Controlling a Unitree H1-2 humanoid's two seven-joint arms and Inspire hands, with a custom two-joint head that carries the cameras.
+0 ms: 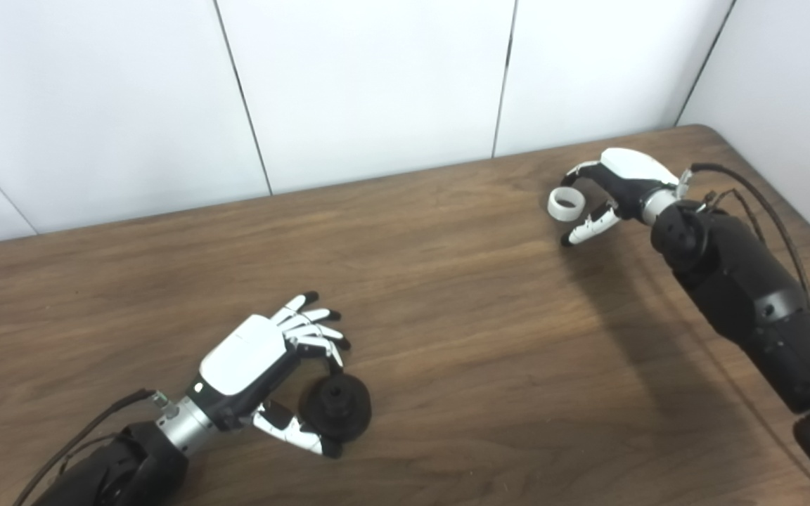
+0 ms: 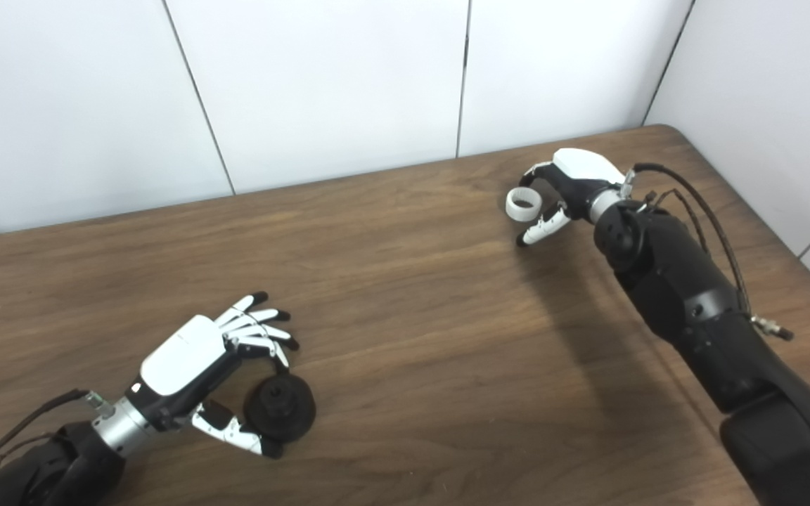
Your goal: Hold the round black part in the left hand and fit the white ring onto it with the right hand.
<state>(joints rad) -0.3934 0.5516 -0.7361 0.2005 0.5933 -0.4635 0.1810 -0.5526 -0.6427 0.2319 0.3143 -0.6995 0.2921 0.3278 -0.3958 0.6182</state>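
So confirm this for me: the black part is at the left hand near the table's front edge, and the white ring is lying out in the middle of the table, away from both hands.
Not quite. The black part is at the left hand, but the white ring is at the right hand near the table's far right corner, between its fingers and thumb, as the left eye view shows.

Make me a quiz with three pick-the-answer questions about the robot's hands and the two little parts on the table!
1. Where is the white ring?
A. at the right hand, far side of the table
B. beside the left hand
C. on the black part

2. What colour is the round part by the left hand?
A. red
B. black
C. white

3. Is the ring fitted on the black part?
A. yes
B. half on
C. no, they are far apart

Answers: 1 A, the right hand's fingers curl around it. 2 B, it looks black in both views. 3 C, bare table lies between them.
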